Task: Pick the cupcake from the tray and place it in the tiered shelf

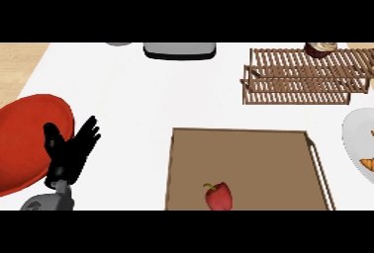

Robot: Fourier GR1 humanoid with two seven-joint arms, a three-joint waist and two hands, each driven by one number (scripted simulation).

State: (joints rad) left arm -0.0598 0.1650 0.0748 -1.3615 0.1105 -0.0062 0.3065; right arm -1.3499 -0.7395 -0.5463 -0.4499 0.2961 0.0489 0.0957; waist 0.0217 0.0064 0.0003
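Note:
The cupcake (320, 49), dark brown with pale frosting, stands on the top level of the wooden tiered shelf (303, 78) at the far right. The brown tray (245, 158) lies at the near middle-right and holds a red bell pepper (218, 196). My left hand (70, 151) rests open at the lower left, fingers up, over the edge of a red plate. It is far from the tray and the shelf. My right hand does not show.
A large red plate (29, 141) lies at the left edge. A white plate (356, 143) with a croissant (368, 163) sits at the right edge. A grey appliance (179, 50) stands at the back middle.

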